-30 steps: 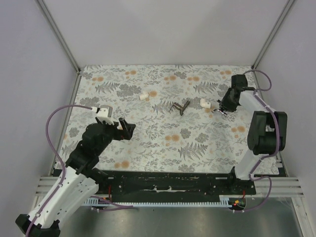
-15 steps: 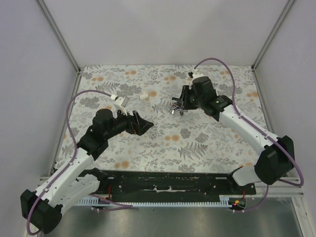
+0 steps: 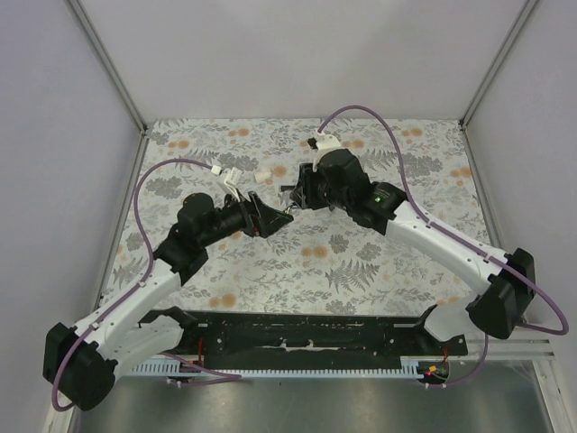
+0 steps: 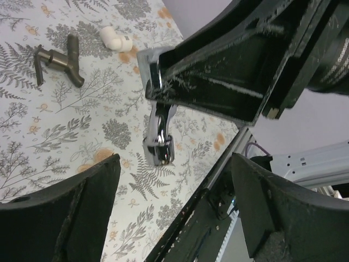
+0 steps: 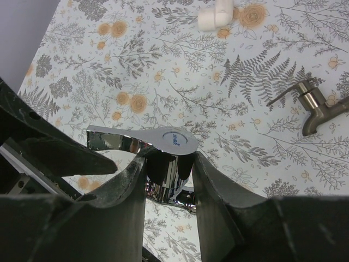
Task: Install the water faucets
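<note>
Two faucets show on your floral table (image 3: pixel 361 262), and only one of them is in hand. Your right gripper (image 5: pixel 166 166) is clenched on the chrome faucet (image 5: pixel 173 141). Its two fingers (image 5: pixel 215 191) press the shiny round body from either side, and the flat lever sticks out to the left above them. The faucet is held off the cloth over the middle of the table, a little left of centre in your top view. It hangs spout-end down from the right fingers in the left wrist view.

Your left gripper (image 4: pixel 174 164) is spread wide, grasping nothing. Its fingers (image 4: pixel 65 213) stand on either side of the chrome faucet with a clear gap to the body. In the right wrist view the lever's end comes up close to one dark left finger. You cannot tell from these views whether they touch.

The bronze faucet (image 4: pixel 57 60) lies flat on the cloth, well apart from both grippers, with its handle crosswise to the body. In the top view your right arm hides it. A white elbow (image 4: pixel 115 38) lies near it on the cloth, apart from it, toward the far side of the table.

The two arms meet nose to nose, with the left one reaching in from the near left and the right one arching over from the near right.
</note>
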Tool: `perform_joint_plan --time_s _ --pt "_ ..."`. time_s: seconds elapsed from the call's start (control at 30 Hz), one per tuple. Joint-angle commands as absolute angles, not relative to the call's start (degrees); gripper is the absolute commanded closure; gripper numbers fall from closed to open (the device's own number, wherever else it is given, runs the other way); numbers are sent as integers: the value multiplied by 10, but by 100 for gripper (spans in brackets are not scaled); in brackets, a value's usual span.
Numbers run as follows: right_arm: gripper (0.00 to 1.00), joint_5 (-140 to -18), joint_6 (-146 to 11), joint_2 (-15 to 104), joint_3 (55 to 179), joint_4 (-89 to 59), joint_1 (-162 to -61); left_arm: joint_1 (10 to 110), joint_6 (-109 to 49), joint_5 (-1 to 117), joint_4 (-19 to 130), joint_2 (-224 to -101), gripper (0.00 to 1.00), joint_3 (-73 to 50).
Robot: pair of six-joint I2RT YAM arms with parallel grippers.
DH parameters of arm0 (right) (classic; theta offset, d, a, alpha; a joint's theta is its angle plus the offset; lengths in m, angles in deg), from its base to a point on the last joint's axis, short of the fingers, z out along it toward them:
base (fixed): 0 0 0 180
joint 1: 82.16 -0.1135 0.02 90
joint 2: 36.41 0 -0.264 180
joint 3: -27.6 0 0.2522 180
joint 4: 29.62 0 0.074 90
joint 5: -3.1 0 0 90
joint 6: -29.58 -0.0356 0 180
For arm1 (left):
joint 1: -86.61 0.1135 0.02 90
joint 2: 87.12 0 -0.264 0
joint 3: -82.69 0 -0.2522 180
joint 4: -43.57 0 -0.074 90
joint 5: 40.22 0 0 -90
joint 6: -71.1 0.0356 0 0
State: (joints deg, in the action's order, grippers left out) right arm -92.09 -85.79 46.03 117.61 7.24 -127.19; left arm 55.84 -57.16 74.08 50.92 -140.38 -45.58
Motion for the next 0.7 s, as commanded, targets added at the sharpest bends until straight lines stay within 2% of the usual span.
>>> perform_joint_plan --time_s 0.0,0.3,0.67 --pt "100 -954 -849 440 1205 37 -1298 549 -619 746 437 -1421 14 -452" --pt "100 -960 -873 423 1191 9 -1313 544 -635 731 408 -1447 31 -465" --pt "100 -948 -885 427 1184 -6 -1323 541 -647 728 371 -1455 39 -472"
